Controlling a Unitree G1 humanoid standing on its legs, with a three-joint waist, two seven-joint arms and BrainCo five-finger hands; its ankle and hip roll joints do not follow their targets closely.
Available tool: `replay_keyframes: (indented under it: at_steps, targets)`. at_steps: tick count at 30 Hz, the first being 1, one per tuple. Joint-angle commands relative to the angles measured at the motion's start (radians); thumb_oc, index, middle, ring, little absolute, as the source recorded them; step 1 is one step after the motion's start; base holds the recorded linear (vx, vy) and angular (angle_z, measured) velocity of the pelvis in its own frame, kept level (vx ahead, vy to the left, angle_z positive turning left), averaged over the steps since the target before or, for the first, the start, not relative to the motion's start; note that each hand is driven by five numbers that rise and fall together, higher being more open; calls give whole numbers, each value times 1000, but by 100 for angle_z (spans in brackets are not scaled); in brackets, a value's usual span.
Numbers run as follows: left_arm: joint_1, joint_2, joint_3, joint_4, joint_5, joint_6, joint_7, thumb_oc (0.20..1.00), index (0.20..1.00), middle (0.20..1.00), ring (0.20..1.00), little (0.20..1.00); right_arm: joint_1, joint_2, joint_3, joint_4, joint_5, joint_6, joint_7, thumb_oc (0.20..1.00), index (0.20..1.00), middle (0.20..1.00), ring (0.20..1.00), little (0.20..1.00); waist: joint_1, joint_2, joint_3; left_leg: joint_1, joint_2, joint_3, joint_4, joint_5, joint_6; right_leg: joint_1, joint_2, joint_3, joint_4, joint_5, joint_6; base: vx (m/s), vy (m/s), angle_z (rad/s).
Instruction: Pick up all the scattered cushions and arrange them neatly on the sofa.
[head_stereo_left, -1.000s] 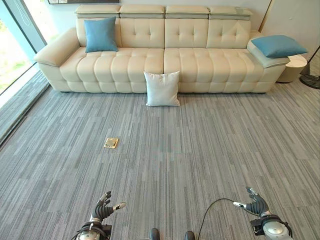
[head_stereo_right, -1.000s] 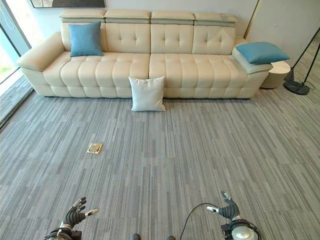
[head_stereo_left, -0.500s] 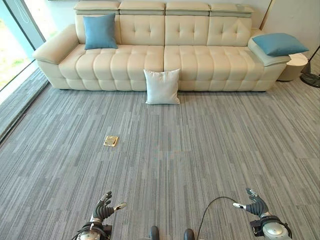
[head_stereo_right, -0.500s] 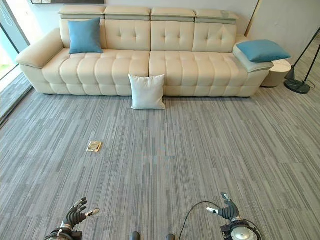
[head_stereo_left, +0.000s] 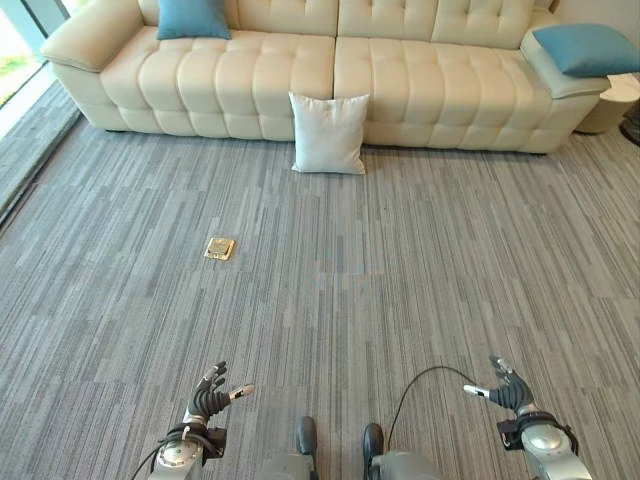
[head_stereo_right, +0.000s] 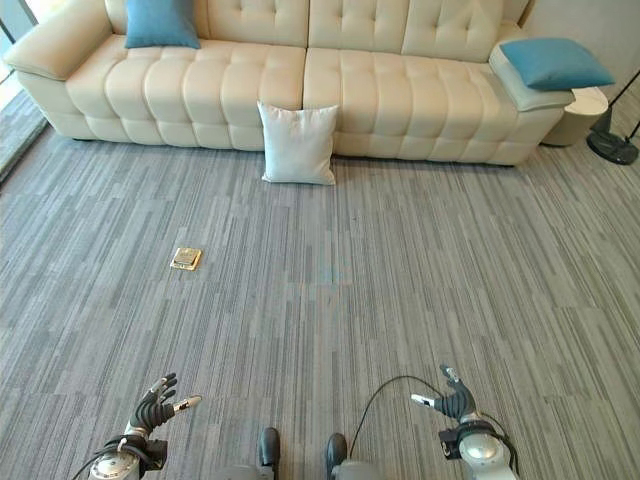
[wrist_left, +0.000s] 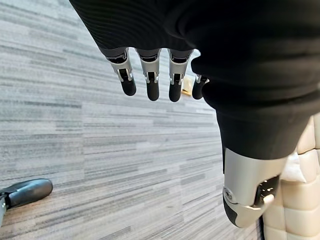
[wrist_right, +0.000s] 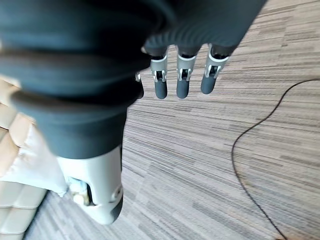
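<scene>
Compared with half a second earlier, the whole view had tipped downward and drawn closer: the cream sofa (head_stereo_left: 330, 70) now sat cut off at its backrest, and the carpet filled more of the picture. The cushions themselves had not shifted. A white cushion (head_stereo_left: 328, 133) stood upright on the floor, leaning against the sofa's front, its flat face turned toward the robot, well ahead of the fingers of both hands. A blue cushion (head_stereo_left: 193, 18) stood against the backrest, far ahead of the left hand (head_stereo_left: 208, 401). Another blue cushion (head_stereo_left: 588, 48) lay flat on the armrest, long axis across the view, far ahead of the right hand (head_stereo_left: 508, 393). Both hands hung empty, fingers apart. A small brass floor plate (head_stereo_left: 219, 248) lay ahead of the left fingers.
</scene>
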Motion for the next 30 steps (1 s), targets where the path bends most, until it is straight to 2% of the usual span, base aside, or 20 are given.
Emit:
replay_keyframes:
  at_steps: [1,3,6,9,10,11,12,14,15,17,19,20,21,22,23,24,25,28,29,30]
  targets:
    - [-6,45,38,-41,-19,-42,19,1000,1000,1000,1000,1000,-19,-28,-25,-52,29,-26,-20,1000,1000,1000,1000,1000,-3,-18,9,69,-39,-30,174,-236,-6,-39,-38,1,-2,32,38,298,11,11]
    - [-1,42,39,-42,-22,-43,19,1000,1000,1000,1000,1000,-19,-34,-22,-57,27,-26,-21,1000,1000,1000,1000,1000,-9,-15,13,98,-38,-34,157,-245,-9,-51,-38,-26,-52,31,34,220,-18,20]
    - [-7,22,35,-27,-20,-45,24,1000,1000,1000,1000,1000,-7,-42,-24,-54,26,-22,-23,1000,1000,1000,1000,1000,-51,-8,20,212,-49,-78,103,-275,-28,-124,-5,-54,-285,94,54,519,-66,17]
    - [-6,19,24,-36,-6,-43,15,1000,1000,1000,1000,1000,24,-46,-44,-62,21,-16,-17,1000,1000,1000,1000,1000,-71,3,11,271,-45,-113,98,-284,-55,-131,-9,-61,-300,112,48,430,-112,32]
    - [-2,15,23,-38,-3,-42,10,1000,1000,1000,1000,1000,34,-44,-51,-61,24,-16,-13,1000,1000,1000,1000,1000,-75,6,4,274,-40,-123,116,-272,-68,-120,-9,-62,-287,123,33,390,-184,56]
    - [0,10,18,-31,2,-40,11,1000,1000,1000,1000,1000,43,-42,-57,-61,26,-17,-11,1000,1000,1000,1000,1000,-81,16,-4,264,-26,-124,157,-233,-95,-107,-2,-62,-272,122,19,265,-146,70]
    - [0,11,18,-31,2,-40,11,1000,1000,1000,1000,1000,43,-42,-57,-61,26,-17,-11,1000,1000,1000,1000,1000,-82,15,-5,264,-27,-125,157,-233,-95,-108,-3,-62,-272,123,19,248,-160,72]
    - [7,5,13,-33,-9,-38,0,1000,1000,1000,1000,1000,51,-38,-70,-59,30,-18,-9,1000,1000,1000,1000,1000,-89,31,-12,209,13,-103,307,-119,-156,-70,4,-72,-257,96,-12,337,-253,74]
    - [7,5,6,-38,-26,-32,-9,1000,1000,1000,1000,1000,41,-47,-64,-74,42,-27,-11,1000,1000,1000,1000,1000,-93,32,-3,111,60,-68,520,-14,-174,-25,20,-67,-246,43,-62,412,-316,72]
    - [-7,2,1,-25,-30,-31,-3,1000,1000,1000,1000,1000,25,-50,-54,-68,49,-24,-20,1000,1000,1000,1000,1000,-84,21,15,23,89,-21,645,-3,-156,15,23,-58,-239,0,-90,352,-244,17]
    - [-32,2,-12,-5,-30,-31,-2,1000,1000,1000,1000,1000,13,-52,-46,-65,55,-22,-23,1000,1000,1000,1000,1000,-69,2,31,-74,102,38,659,-62,-124,63,16,-50,-240,-29,-97,279,-140,-37]
    - [-32,2,-13,-4,-31,-31,-2,1000,1000,1000,1000,1000,12,-52,-46,-65,55,-22,-23,1000,1000,1000,1000,1000,-68,3,31,-74,103,38,661,-64,-124,63,17,-50,-239,-29,-97,413,-109,-10]
    - [-39,6,-22,-6,-26,-31,-7,1000,1000,1000,1000,1000,10,-56,-46,-73,57,-19,-24,1000,1000,1000,1000,1000,-49,-16,35,-184,93,79,556,-105,-107,130,9,-41,-268,-53,-86,417,-51,-15]
    - [-36,7,-23,-12,-24,-30,-7,1000,1000,1000,1000,1000,12,-55,-48,-76,58,-19,-25,1000,1000,1000,1000,1000,-43,-16,33,-196,94,86,487,-103,-108,149,9,-38,-272,-64,-82,418,-52,10]
    - [-36,7,-23,-12,-24,-30,-7,1000,1000,1000,1000,1000,12,-55,-48,-76,58,-19,-25,1000,1000,1000,1000,1000,-42,-17,35,-192,93,87,485,-102,-107,151,8,-38,-272,-64,-81,636,53,-17]
    - [-18,10,-15,-26,-9,-24,-5,1000,1000,1000,1000,1000,16,-47,-49,-70,55,-20,-32,1000,1000,1000,1000,1000,-15,-4,26,-239,102,90,193,19,-138,239,35,-24,-283,-110,-69,709,66,-14]
    - [-16,8,-11,-21,-4,-23,-1,1000,1000,1000,1000,1000,15,-47,-49,-62,50,-22,-37,1000,1000,1000,1000,1000,-8,-6,26,-265,105,97,124,38,-144,270,39,-18,-286,-130,-62,711,66,-19]
    - [-11,4,-10,-17,4,-18,-4,1000,1000,1000,1000,1000,23,-41,-54,-61,38,-16,-37,1000,1000,1000,1000,1000,-8,-12,7,-273,110,128,28,47,-152,330,29,-7,-289,-166,-51,569,112,-11]
    - [-5,0,3,6,13,-14,1,1000,1000,1000,1000,1000,31,-35,-55,-59,22,-9,-33,1000,1000,1000,1000,1000,12,-8,-6,-294,127,134,-1,89,-148,373,31,25,-280,-177,-47,571,177,-20]
    - [-1,0,3,9,15,-15,0,1000,1000,1000,1000,1000,34,-32,-53,-61,17,-9,-29,1000,1000,1000,1000,1000,16,-10,-15,-302,124,123,1,99,-149,395,29,38,-278,-183,-43,775,237,-51]
